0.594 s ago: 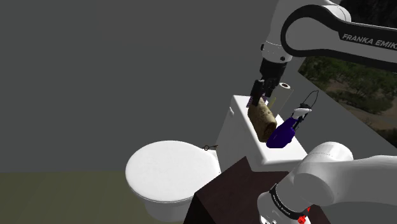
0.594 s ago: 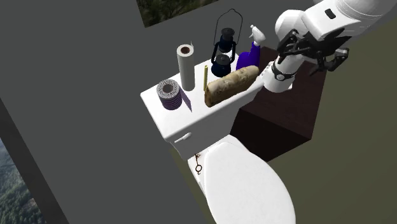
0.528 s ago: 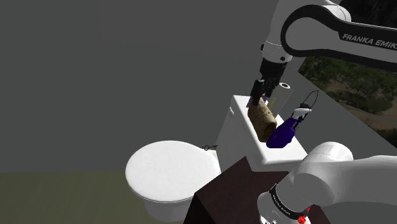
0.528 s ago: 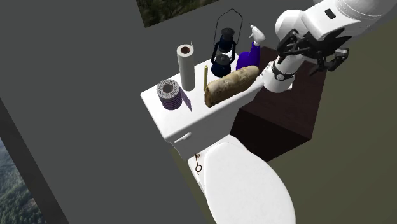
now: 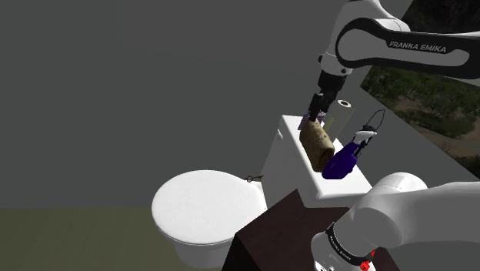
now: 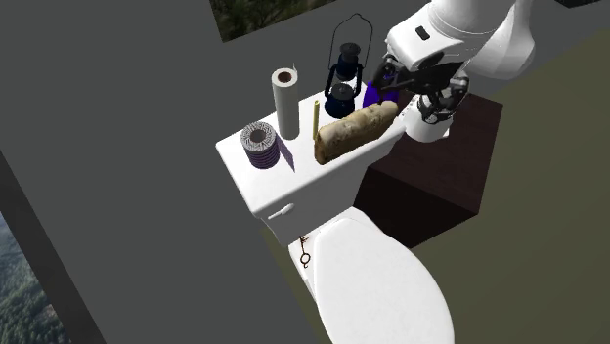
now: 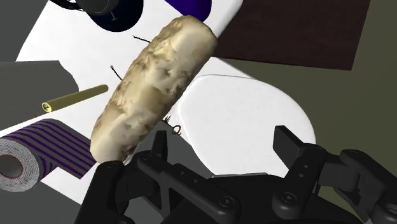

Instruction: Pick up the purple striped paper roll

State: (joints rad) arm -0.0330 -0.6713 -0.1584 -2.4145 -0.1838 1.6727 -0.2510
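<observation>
The purple striped paper roll (image 6: 260, 145) stands upright at the end of the white toilet tank lid (image 6: 256, 186), farthest from the stand. In the wrist view the roll (image 7: 46, 151) shows beside and beyond the left finger, past a long bread loaf (image 7: 156, 83). My gripper (image 7: 219, 149) is open, fingers apart, with nothing between them. In the shoulder view the gripper (image 5: 317, 113) hangs over the tank's far end, above the loaf (image 5: 316, 144), and covers most of the roll.
On the tank also stand an upright white paper roll (image 6: 285, 96), a thin yellow stick (image 6: 316, 119), a dark lantern (image 6: 342, 76) and a blue spray bottle (image 5: 341, 160). The closed toilet lid (image 5: 205, 202) lies below. The dark brown stand (image 6: 430, 176) adjoins the tank.
The arm has swung over the tank, toward the second exterior view's left, now in front of the bottle. In the shoulder view the gripper shifted slightly up and right. Objects are unmoved.
</observation>
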